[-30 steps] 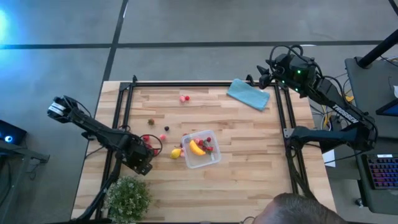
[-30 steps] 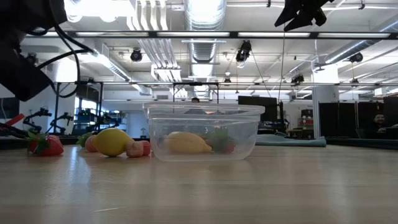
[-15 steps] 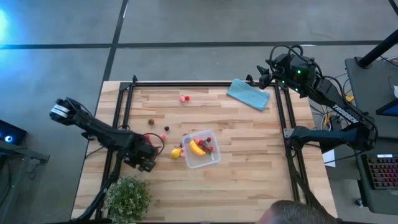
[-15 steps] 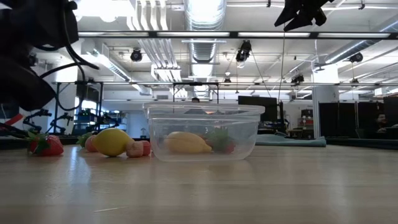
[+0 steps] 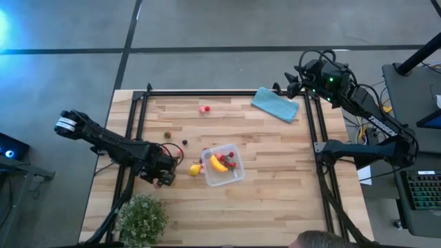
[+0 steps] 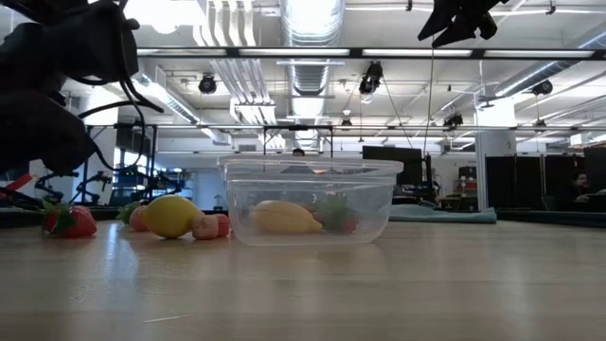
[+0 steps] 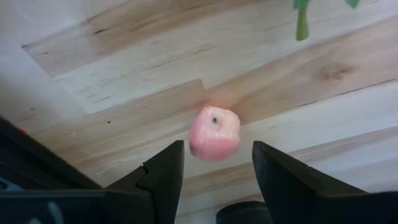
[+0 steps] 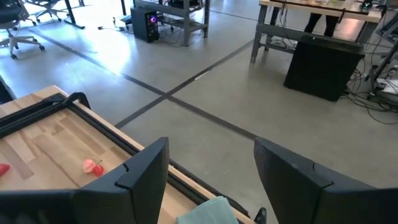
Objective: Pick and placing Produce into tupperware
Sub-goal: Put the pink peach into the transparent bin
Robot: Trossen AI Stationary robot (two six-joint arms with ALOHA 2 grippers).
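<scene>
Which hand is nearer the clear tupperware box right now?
The left. The left hand hangs beside the tupperware, its fingers open over a pink fruit piece. The right hand waits at the table's far corner, past the teal cloth.

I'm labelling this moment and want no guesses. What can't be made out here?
- Left end effector: left wrist view shows a pink fruit piece between its fingers; contact unclear.
- Tupperware: high view too small to count the fruit inside.
- Dark pieces: high view, too tiny to identify.
- Person: high view, cut off by the bottom edge.
</scene>
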